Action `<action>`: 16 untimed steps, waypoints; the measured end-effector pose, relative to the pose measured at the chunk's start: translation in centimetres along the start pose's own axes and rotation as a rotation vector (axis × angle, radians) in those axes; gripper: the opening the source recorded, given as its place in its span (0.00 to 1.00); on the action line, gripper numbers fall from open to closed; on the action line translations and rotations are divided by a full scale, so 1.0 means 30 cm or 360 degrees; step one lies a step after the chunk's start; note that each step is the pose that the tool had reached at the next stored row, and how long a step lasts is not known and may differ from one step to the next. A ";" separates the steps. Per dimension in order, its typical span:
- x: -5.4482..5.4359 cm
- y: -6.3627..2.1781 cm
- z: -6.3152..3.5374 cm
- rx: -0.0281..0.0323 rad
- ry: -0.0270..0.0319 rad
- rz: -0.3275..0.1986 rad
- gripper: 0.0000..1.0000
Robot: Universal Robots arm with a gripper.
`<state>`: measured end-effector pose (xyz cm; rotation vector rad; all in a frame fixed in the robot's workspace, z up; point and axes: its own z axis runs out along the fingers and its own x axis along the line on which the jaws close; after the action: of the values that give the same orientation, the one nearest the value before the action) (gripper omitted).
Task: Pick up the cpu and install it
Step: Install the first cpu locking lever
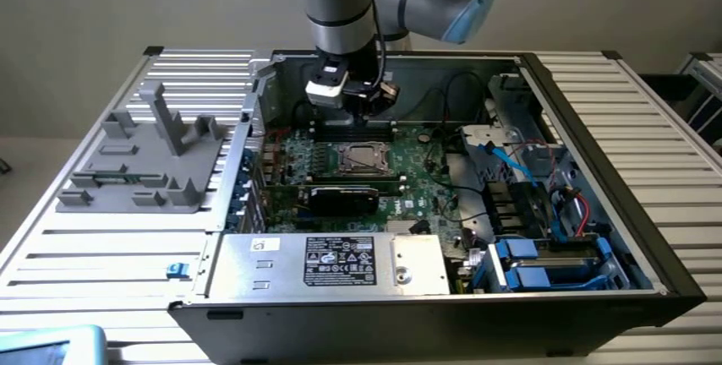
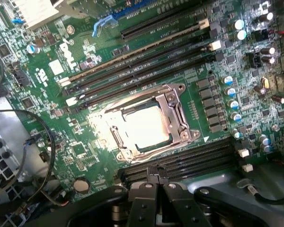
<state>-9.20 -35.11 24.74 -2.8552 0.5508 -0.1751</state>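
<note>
The cpu (image 1: pixel 361 159) lies flat inside the metal socket frame (image 1: pixel 341 147) on the green motherboard (image 1: pixel 423 183), in the middle of the open computer case. In the wrist view the cpu (image 2: pixel 144 126) shines bright silver within the socket frame (image 2: pixel 180 113). My gripper (image 1: pixel 368 113) hangs above the board, just behind the socket in the exterior view and apart from the chip. In the wrist view its two black fingers (image 2: pixel 146 198) meet, so the gripper (image 2: pixel 159 183) is shut with nothing between them.
Black memory slots (image 2: pixel 146 56) flank the socket on both sides. A silver power supply box (image 1: pixel 327 262) with a black-and-white label sits at the case front. Cables and blue drive bays (image 1: pixel 542 264) fill the exterior view's right. A grey fixture (image 1: pixel 147 162) stands on the table at left.
</note>
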 end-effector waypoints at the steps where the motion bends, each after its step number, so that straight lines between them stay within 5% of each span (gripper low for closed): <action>1: -0.002 0.001 0.000 -0.00182 0.00011 -0.0006 0.11; 6: -0.007 0.001 -0.003 -0.00730 -0.00213 -0.0028 0.11; 9: -0.006 -0.001 -0.013 -0.00939 -0.00363 -0.0034 0.11; 12: -0.004 -0.006 -0.033 -0.01095 -0.00397 -0.0042 0.11; 16: 0.000 -0.012 -0.053 -0.01416 -0.00388 -0.0058 0.11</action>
<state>-9.33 -35.09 26.38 -2.9508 0.5147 -0.1248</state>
